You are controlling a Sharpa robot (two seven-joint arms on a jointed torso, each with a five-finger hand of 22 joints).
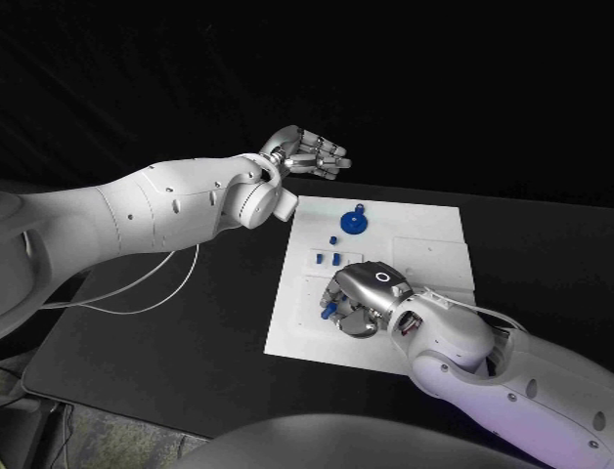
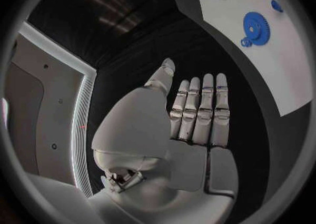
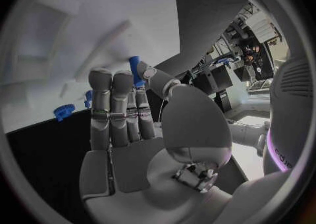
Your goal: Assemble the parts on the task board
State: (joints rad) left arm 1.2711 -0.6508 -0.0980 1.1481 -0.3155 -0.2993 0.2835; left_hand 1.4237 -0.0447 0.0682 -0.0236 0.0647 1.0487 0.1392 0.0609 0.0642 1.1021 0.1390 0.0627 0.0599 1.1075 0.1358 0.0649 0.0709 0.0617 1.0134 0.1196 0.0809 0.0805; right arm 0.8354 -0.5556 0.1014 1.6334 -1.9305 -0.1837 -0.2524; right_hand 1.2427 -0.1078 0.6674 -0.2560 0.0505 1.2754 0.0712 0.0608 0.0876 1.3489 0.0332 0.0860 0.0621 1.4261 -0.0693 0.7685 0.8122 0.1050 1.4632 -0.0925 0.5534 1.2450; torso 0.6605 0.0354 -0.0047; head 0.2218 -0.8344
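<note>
Black worktop [image 1: 180, 362] carries the white rectangular task board [image 1: 427, 244] at its middle.

Left hand [image 1: 307, 153] hovers beyond the board's far-left corner, above the worktop, fingers straight and side by side, holding nothing. In the left wrist view the palm [image 2: 194, 124] faces open air, well apart from the large blue toothed gear [image 2: 257, 26] that sits on the board's far part [image 1: 355, 224].

Right hand [image 1: 368, 298] is low over the board's near-left area. The right wrist view shows a small blue peg-like part [image 3: 135, 70] pinched between thumb and a finger, the other fingers [image 3: 112, 108] straight beside it.

Risks, as judgement:
- The pinch catches only the lower end of the peg; a tilt or knock against the board could let it slip or rotate.
- The hand covers the target area in the head view, so misalignment with a hole is likely.
- Small blue pegs [image 1: 328, 259] stand just beyond the hand, on its far-left side; fingers could knock them.
</note>
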